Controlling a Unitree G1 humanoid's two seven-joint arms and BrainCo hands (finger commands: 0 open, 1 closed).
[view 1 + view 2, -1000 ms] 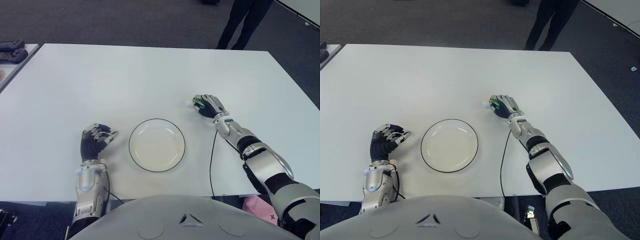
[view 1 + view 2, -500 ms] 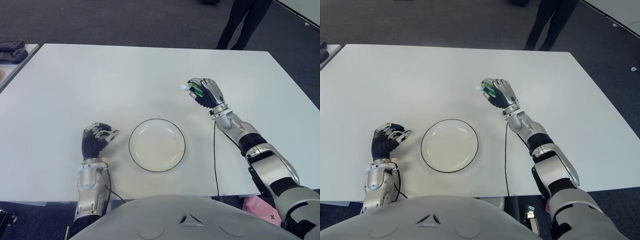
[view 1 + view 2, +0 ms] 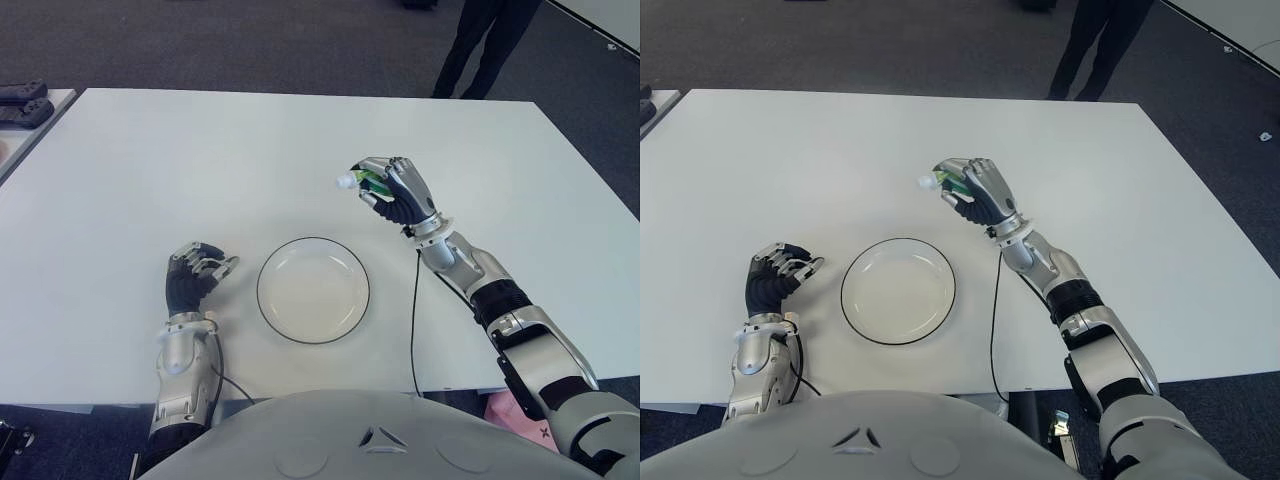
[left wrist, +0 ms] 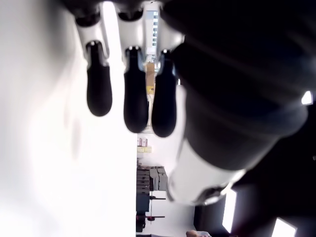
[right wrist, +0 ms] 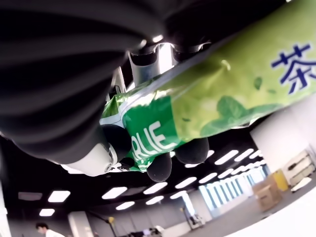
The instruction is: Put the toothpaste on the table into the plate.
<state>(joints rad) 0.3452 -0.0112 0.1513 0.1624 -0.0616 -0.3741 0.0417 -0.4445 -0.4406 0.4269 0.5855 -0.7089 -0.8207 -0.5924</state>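
A white counter stands on dark carpet, and a person's legs show at the far edge of the room.

In the left eye view, the right hand has come up off the counter within the last second and moved toward the plate. It carries the toothpaste, which a second ago was down on the counter farther to the right. So the pick is done, I think, and what remains is to bring the tube over the plate and let it go. The hand now hangs beyond the plate's far right rim, not yet above it. The forearm reaches out from the robot's right, the palm is turned to the left, and the white cap of the tube sticks out on that side.

The right eye view shows the same: the fingers are wrapped around the green tube, well above the surface. The left hand shows just left of the plate, and it has hardly moved.

In the left wrist view the left fingers are curled and hold nothing.

In the right wrist view the green tube lies across the palm, clamped by the dark fingers on both sides.
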